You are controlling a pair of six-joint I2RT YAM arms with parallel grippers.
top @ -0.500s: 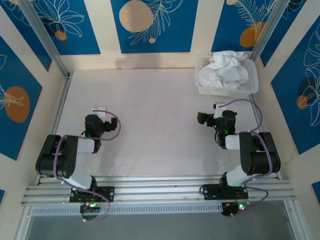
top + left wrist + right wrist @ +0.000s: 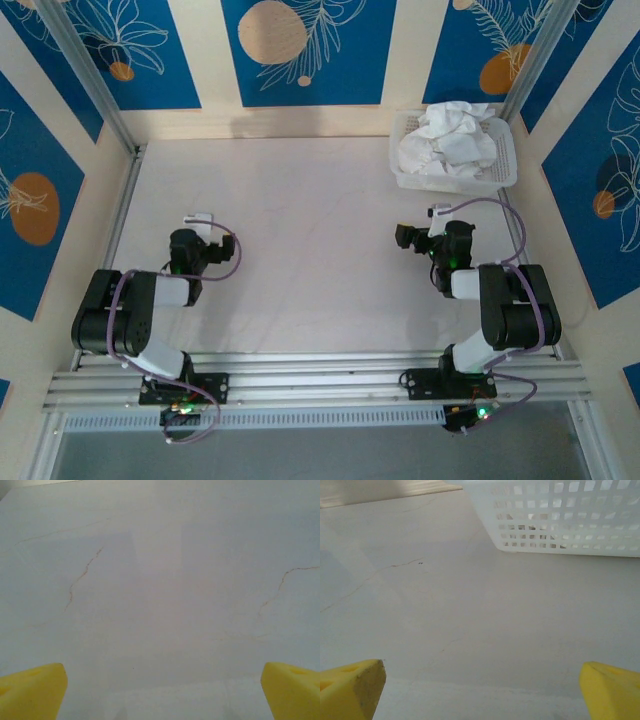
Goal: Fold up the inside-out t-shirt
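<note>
The inside-out t-shirt (image 2: pixel 447 141) lies crumpled as a white heap in the white mesh basket (image 2: pixel 506 172) at the table's far right. My right gripper (image 2: pixel 441 222) rests low over the table, just short of the basket and apart from it. In the right wrist view my right gripper (image 2: pixel 482 695) is open, its yellow fingertips (image 2: pixel 611 691) wide apart with bare table between them, and the basket (image 2: pixel 560 527) stands ahead to the right. My left gripper (image 2: pixel 199 228) rests near the left side of the table. The left wrist view shows my left gripper (image 2: pixel 162 695) open over bare tabletop.
The pale tabletop (image 2: pixel 310 230) has fine hairline cracks. Blue-patterned walls enclose it at the back and sides, and metal rails (image 2: pixel 310 375) run along the near edge by both arm bases.
</note>
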